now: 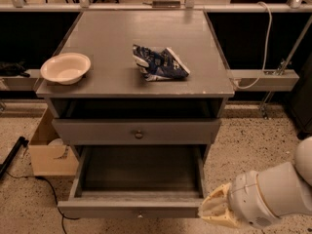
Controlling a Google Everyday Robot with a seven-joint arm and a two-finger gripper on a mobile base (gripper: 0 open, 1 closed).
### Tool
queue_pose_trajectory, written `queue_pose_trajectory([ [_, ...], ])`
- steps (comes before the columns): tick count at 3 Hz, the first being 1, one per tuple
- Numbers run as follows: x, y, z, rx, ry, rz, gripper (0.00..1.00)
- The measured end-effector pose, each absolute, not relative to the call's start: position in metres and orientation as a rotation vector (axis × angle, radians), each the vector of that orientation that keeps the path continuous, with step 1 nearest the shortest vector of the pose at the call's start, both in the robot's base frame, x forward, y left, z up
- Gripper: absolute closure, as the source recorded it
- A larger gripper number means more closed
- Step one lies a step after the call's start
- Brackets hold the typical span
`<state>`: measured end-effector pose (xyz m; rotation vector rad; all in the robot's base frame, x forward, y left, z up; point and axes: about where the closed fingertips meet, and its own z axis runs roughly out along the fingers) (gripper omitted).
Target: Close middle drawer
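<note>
The middle drawer stands pulled far out from the grey cabinet, and its bare grey box is empty. Its flat front panel lies along the bottom of the camera view. My gripper, cream-coloured on a white rounded arm, is at the lower right. It sits right at the right end of the drawer's front panel, at about the panel's height. I cannot tell whether it touches the panel.
The drawer above, with a dark round knob, is pushed in. A white bowl and a blue crumpled bag lie on the cabinet top. A cardboard box stands on the floor to the left. A shelf with a white cable is at the right.
</note>
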<state>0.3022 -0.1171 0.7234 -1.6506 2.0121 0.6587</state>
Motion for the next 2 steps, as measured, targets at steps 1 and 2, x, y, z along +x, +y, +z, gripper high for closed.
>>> queue_pose_trajectory([
  [1, 0.3011, -0.116, 0.7226, -1.667, 2.018, 0.66, 1.0],
  [2, 0.2977, -0.1105, 0.7143, -1.739, 2.054, 0.59, 1.0],
])
